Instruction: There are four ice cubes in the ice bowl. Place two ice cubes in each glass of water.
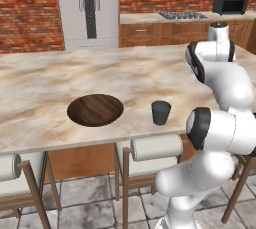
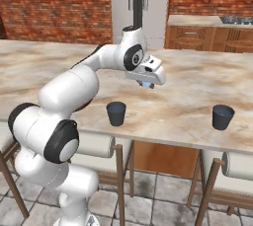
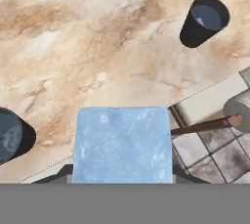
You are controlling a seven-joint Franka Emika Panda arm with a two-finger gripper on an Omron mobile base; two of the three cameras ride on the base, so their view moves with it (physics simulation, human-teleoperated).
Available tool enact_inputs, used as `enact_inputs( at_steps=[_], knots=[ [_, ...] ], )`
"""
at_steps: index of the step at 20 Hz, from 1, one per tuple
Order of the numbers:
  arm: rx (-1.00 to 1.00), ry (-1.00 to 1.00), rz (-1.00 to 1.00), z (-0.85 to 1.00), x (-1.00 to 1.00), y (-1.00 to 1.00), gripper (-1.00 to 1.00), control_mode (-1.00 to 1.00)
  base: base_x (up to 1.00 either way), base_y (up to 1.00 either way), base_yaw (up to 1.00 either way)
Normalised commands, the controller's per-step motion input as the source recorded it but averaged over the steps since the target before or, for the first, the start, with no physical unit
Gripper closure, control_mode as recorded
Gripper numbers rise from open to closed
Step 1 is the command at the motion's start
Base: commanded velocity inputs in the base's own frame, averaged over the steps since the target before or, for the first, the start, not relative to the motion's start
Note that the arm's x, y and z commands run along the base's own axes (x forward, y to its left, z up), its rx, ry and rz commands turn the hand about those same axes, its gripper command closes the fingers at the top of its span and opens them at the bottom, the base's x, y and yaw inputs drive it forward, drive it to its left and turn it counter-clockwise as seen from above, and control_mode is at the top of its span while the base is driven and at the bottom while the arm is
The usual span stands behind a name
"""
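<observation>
Pale blue ice cube (image 3: 122, 145) hides the pincer (image 3: 122, 176) tips.

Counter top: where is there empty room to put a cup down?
Bare marble lies between the two glasses, and between the ice bowl and the left glass. The whole far half of the counter is bare. The pincer with its ice cube hangs above the near strip.

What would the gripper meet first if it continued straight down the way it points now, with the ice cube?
Probably bare counter. The gripper, holding an ice cube, points down between the two glasses, over neither.
</observation>
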Motion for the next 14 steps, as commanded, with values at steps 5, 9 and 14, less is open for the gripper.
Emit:
enact_inputs(
  at_steps=[5, 9, 14],
  knots=[
    [0.01, -0.01, -0.26, 0.02, -0.02, -1.00, 1.00, -1.00, 0.00, 0.00, 0.00],
    [0.09, -0.09, -0.22, 0.00, -0.21, -1.00, 1.00, -1.00, 0.00, 0.00, 0.00],
    [0.09, -0.17, -0.19, 0.00, -0.20, -1.00, 1.00, -1.00, 0.00, 0.00, 0.00]
  ],
)
